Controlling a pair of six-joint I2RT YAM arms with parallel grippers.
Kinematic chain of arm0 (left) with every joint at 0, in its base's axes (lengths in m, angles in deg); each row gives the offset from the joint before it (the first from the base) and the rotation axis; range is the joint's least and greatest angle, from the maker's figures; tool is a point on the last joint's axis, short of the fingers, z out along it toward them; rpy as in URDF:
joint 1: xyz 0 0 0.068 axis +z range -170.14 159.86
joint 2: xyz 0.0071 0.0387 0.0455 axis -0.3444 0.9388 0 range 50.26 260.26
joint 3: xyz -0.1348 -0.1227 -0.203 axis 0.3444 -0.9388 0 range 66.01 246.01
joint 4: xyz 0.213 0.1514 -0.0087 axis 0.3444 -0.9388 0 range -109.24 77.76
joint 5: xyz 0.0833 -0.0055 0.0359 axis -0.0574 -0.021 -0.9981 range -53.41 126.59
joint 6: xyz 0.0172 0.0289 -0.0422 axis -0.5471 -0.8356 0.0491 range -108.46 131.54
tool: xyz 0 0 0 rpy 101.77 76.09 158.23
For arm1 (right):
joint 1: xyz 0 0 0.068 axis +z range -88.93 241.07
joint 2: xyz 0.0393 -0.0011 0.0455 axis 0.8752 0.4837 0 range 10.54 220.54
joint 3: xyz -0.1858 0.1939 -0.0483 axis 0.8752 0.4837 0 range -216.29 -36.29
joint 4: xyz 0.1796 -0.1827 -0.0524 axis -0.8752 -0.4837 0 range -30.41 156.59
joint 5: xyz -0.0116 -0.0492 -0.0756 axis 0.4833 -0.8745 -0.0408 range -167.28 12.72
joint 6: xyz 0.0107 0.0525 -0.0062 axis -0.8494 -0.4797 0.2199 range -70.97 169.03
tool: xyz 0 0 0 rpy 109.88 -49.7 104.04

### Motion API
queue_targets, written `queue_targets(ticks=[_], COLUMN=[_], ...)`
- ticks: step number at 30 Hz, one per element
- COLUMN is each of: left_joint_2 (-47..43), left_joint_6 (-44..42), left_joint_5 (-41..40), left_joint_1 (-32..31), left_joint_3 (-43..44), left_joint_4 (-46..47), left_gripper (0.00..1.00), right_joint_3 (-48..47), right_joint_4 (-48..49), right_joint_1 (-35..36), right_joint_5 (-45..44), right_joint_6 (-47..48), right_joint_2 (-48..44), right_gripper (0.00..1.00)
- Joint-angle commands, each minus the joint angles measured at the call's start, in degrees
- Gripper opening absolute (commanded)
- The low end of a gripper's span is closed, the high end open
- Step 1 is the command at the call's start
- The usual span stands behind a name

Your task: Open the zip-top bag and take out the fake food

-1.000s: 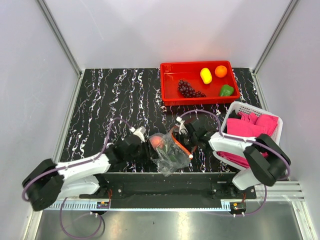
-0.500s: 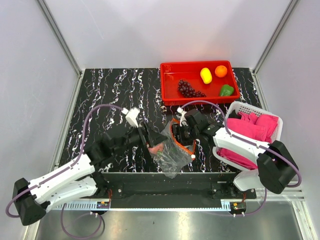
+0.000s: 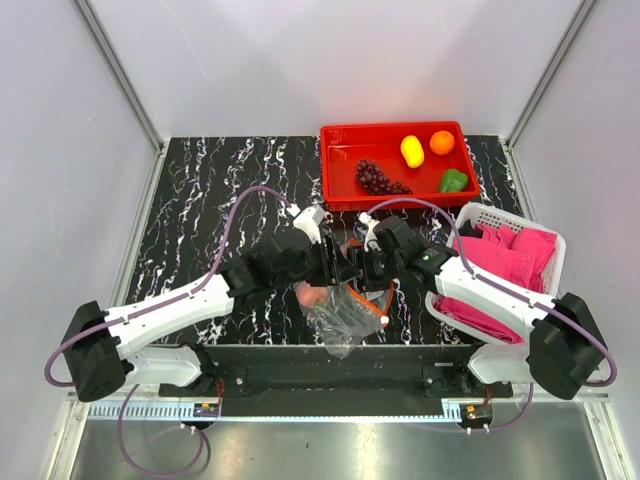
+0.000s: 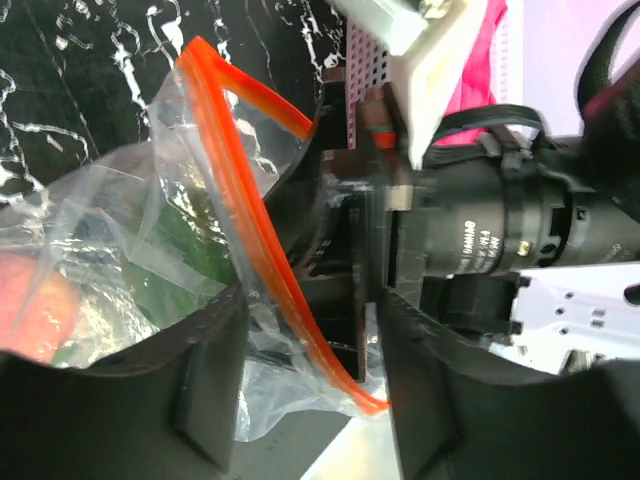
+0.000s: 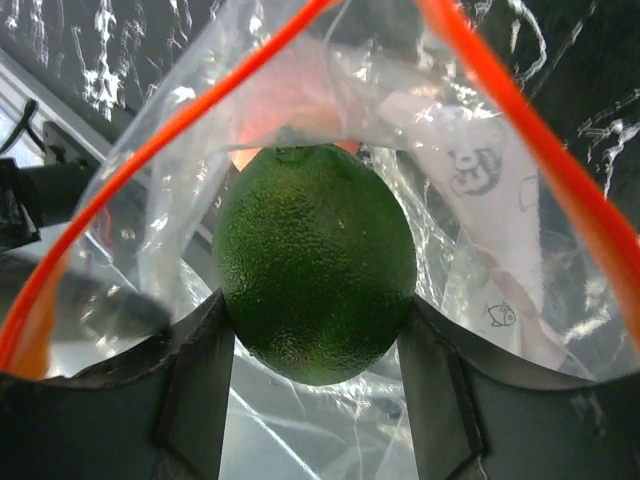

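The zip-top bag [image 3: 342, 316] lies near the front edge with its orange-red zip strip [image 4: 262, 205] open. My right gripper [image 5: 315, 345] reaches into the bag's mouth [image 5: 490, 210] and is shut on a round green fruit [image 5: 315, 260]. My left gripper [image 4: 310, 345] is open, and the bag's zip edge passes between its fingers. The two grippers meet at the bag's mouth in the top view, left [image 3: 338, 268] and right [image 3: 366, 268]. A pink-orange piece [image 4: 35, 310] is still in the bag. Grapes [image 3: 377, 178], a yellow fruit [image 3: 411, 151], an orange ball [image 3: 441, 142] and a green pepper [image 3: 452, 181] lie in the red tray [image 3: 338, 190].
A white basket [image 3: 480, 214] of pink cloths stands at the right, close beside my right arm. The red tray is at the back right. Grey walls enclose the black marbled table [image 3: 220, 200].
My left arm has swung in from the left to the bag's mouth, its fingers now round the zip edge. My right gripper has stayed at the bag's mouth.
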Motion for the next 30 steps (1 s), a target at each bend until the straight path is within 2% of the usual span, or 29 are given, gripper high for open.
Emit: queue_targets(ticks=[1, 3, 4, 7, 8, 19, 25, 30], left_joint_2=[-1.7, -2.5, -2.8, -3.9, -4.2, -8.4, -8.7, -9.1], left_joint_6=[-1.2, -1.5, -1.7, -2.0, -2.1, -5.1, -6.4, -8.0], left_joint_5=[-4.2, -5.2, -5.6, -6.3, -6.5, -11.7, -11.9, -11.1], left_joint_1=[-0.7, -0.7, -0.7, -0.7, -0.6, -0.3, 1.8, 3.3], left_joint_3=[1.3, 0.9, 0.8, 0.5, 0.3, 0.7, 1.6, 2.1], left_joint_4=[-1.5, -1.7, -1.8, -2.8, -2.9, -7.9, -9.3, -9.2], left_gripper=[0.39, 0.27, 0.15, 0.02, 0.00, 0.00, 0.00, 0.00], right_joint_3=[-1.1, -1.7, -2.2, -5.3, -6.5, -18.3, -29.8, -36.1], right_joint_4=[-0.4, -1.2, -2.9, -6.8, -7.4, -13.8, -14.6, -12.7], right_joint_1=[0.1, 0.1, 0.1, 0.1, 0.1, -2.6, -8.4, -14.5], right_joint_5=[-1.3, -2.8, -3.7, -7.6, -9.1, -15.5, -17.4, -23.6], right_joint_6=[0.2, 0.4, 1.1, 2.6, 3.1, 7.5, 10.3, 13.0], right_joint_2=[-3.8, -4.7, -5.0, -6.0, -6.2, -5.8, -2.0, 4.4], right_gripper=[0.16, 0.16, 0.16, 0.15, 0.15, 0.12, 0.12, 0.12])
